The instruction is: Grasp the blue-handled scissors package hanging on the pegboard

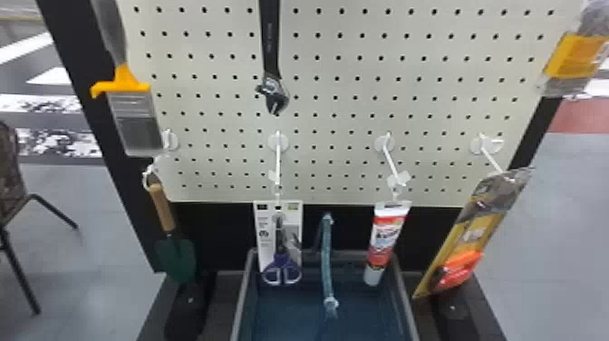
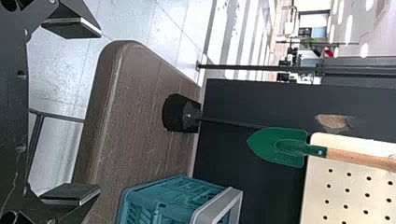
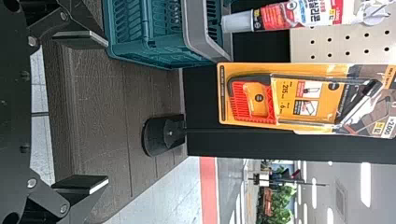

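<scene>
The scissors package hangs by the basket's rear left corner (roomy toward the trowel); left gripper and right gripper: fingers spread.

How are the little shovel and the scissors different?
The shovel has a wooden handle, but the scissors have blue ones. The shovel hangs bare, while the scissors are on a white card. The shovel's green blade is one wide piece; the scissors' blades are narrow. Both hang from the pegboard.
</scene>
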Controlling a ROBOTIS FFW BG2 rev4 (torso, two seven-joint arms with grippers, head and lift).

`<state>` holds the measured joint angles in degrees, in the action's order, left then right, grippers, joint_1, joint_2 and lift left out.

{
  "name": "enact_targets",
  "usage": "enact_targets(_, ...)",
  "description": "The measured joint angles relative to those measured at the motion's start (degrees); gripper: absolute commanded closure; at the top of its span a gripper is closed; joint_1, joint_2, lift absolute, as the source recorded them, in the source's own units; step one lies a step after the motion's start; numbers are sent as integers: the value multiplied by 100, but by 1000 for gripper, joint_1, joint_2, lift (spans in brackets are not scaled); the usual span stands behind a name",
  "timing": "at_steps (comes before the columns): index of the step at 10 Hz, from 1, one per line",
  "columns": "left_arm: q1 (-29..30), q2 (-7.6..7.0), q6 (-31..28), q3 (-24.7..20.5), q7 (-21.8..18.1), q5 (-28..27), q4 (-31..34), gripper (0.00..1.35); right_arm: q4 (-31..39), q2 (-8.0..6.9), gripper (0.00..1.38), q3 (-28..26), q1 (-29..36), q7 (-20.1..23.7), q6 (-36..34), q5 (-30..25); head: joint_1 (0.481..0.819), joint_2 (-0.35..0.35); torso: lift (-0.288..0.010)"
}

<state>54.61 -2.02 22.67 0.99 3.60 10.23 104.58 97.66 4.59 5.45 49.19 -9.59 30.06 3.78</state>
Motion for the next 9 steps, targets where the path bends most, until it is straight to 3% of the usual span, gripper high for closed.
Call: enact_targets(9, -73, -60, 26, -12, -21, -63, 10, 133, 63, -16, 259, 0, 140, 19, -1, -24, 549, 0, -100)
